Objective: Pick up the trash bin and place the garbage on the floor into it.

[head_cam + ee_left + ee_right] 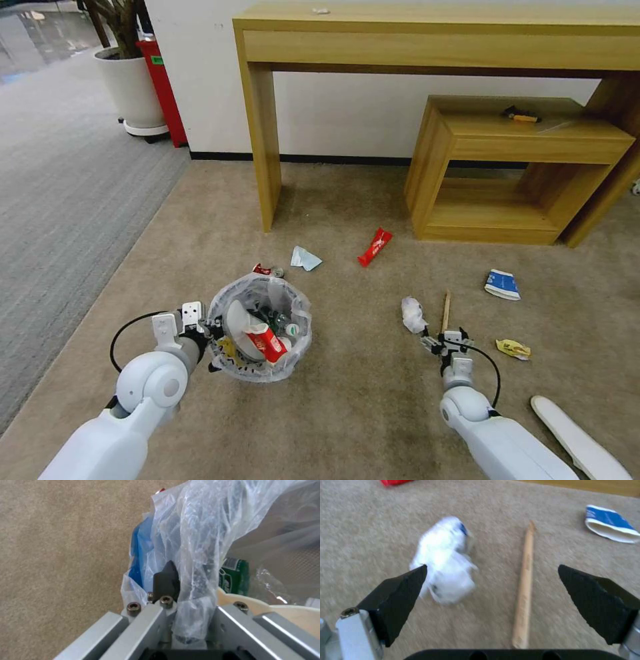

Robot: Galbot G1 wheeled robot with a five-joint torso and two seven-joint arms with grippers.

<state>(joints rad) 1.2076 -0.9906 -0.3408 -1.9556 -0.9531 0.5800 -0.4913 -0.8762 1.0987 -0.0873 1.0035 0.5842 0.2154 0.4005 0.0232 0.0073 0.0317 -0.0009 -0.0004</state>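
One trash bin [260, 328], black with crinkled white liner, sits on the beige floor [347, 413] at lower left of the head view. Inside it: one white slipper [238, 327], one red-white cup [265, 340], one green-label bottle [235, 576], plus something yellowish against the near wall, too small to tell.

Left gripper [212, 333] is at the bin's left rim, fingers clamped on the liner; in the left wrist view one black fingertip [165, 580] presses the bunched plastic beside the blue edge [136, 557].

Just behind the bin: one crushed red can [262, 269] touching or nearly touching the rim, and one pale folded paper [305, 258] near it. Farther behind and right of the bin: one red wrapper [375, 247].

Right of the bin: one white paper wad [445, 560], one wooden stick [525, 585] just beside the wad, apart from it. Right gripper [491, 580] hovers above these two, fingers spread wide, holding nothing; wad near one fingertip, stick between the tips.

Farther right of the bin: one blue-white carton [502, 285], one yellow wrapper [513, 348], one second white slipper [579, 441] at the lower right edge.

Loose pieces on the carpet, counted: seven.

Behind everything: one long wooden table [427, 33], one smaller wooden shelf unit [513, 167] under it, far behind and right of the bin.
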